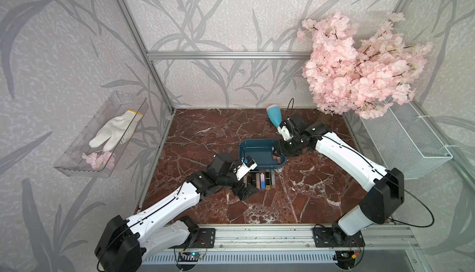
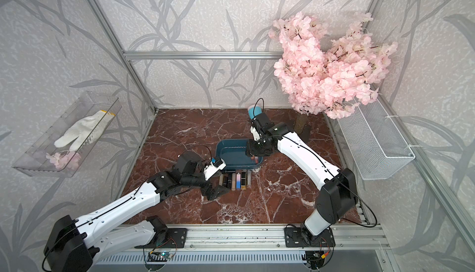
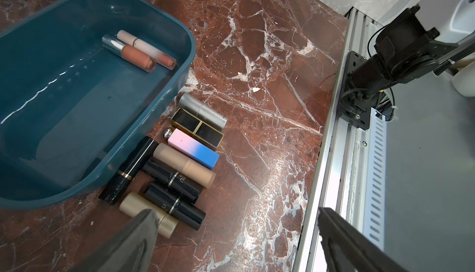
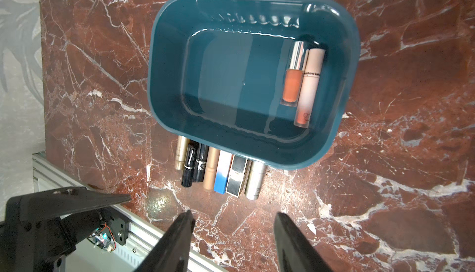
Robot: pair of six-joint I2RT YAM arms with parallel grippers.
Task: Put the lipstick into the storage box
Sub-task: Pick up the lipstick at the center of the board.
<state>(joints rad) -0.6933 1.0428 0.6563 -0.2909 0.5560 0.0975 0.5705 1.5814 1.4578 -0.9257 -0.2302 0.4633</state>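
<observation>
The storage box [image 4: 226, 83] is a dark teal tub mid-table, seen in both top views [image 1: 257, 151] [image 2: 232, 155]. Two lipsticks lie side by side at one end of it: an orange tube with a silver cap [image 4: 293, 78] [image 3: 133, 55] and a pale pink tube [image 4: 309, 83] [image 3: 146, 48]. A row of several more lipsticks [image 3: 180, 155] [image 4: 221, 170] [image 1: 259, 179] lies on the marble against the box's near wall. My right gripper [image 4: 234, 214] [image 1: 276, 152] hangs open and empty above the box's right end. My left gripper [image 3: 235, 211] [image 1: 246, 193] is open and empty, well above the table near the row's left end.
A blue spray bottle lies on its side behind the box. A pink blossom tree [image 1: 359, 65] fills the back right corner over a white wire basket [image 1: 406, 139]. A clear tray [image 1: 77, 165] with a glove hangs on the left wall. An aluminium rail [image 1: 257, 234] runs along the front.
</observation>
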